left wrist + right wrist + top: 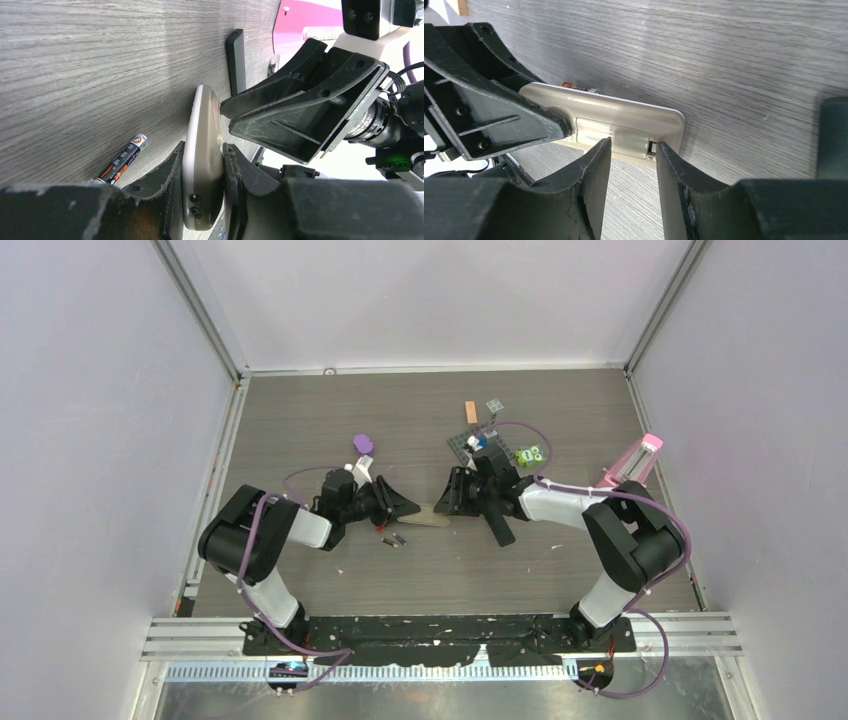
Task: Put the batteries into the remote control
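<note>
The left gripper [202, 147] is clamped narrowly on a beige, flat plastic remote control [624, 112]. One finger sits on each broad face, and the remote control is held roughly flat, back up, just above the grey wood-grain worktop [724, 50]. The free end of the remote control sticks out past the fingertips toward the right gripper [633, 145].

The right gripper meets that free end head-on, its two fingers partly spread with a clear gap between them and nothing gripped. Just ahead of that gap is the rectangular battery cover panel [611, 134], set in the back of the remote control. From the left wrist, one right fingertip [225, 106] appears to rest against the face of the remote control, though I cannot tell how firmly.

The batteries [393, 538] lie loose on the worktop, just beside the left gripper on the side toward the arm bases. One is dark with orange print and a silvery end. A slim black bar [236, 60] lies flat beyond the right gripper.
</note>
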Available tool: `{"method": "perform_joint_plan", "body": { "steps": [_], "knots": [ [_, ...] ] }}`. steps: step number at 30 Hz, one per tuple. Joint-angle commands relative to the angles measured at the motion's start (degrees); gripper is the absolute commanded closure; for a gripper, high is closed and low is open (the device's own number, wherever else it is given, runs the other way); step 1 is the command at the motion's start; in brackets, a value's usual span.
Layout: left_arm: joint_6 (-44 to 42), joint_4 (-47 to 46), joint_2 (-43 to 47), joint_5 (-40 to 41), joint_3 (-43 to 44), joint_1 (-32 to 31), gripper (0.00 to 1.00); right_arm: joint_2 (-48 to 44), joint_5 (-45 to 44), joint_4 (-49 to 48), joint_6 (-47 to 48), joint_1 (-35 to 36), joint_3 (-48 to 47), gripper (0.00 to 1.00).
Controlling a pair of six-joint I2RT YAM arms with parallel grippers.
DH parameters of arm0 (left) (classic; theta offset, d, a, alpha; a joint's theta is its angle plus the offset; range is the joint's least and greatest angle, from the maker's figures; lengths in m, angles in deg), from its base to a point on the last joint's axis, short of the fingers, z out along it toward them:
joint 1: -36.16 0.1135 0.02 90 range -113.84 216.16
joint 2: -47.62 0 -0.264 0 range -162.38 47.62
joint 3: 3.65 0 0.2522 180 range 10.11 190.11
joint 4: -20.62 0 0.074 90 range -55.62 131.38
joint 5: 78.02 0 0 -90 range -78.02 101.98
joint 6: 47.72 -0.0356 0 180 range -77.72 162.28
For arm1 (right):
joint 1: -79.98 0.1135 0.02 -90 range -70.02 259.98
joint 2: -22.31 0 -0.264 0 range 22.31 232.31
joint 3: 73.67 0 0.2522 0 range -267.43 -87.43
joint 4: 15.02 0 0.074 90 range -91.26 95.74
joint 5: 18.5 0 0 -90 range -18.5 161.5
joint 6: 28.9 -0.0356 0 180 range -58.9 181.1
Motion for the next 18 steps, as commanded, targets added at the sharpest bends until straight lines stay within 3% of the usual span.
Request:
{"method": "perform_joint_plan", "body": {
  "steps": [1, 10, 18],
  "knots": [
    [-5.3, 7.1, -0.2, 5.3, 0.0, -0.2, 1.0, -1.2, -2.2, 2.5, 1.8, 0.0, -1.3, 0.56],
    [-5.5, 7.1, -0.4, 4.9, 0.4, -0.2, 1.0, -0.3, -0.1, 1.2, 2.0, 0.1, -2.0, 0.55],
    [-5.5, 7.2, -0.5, 4.8, 0.4, -0.2, 1.0, -3.1, -0.8, 0.0, 1.9, 0.1, -1.8, 0.66]
  ]
}}
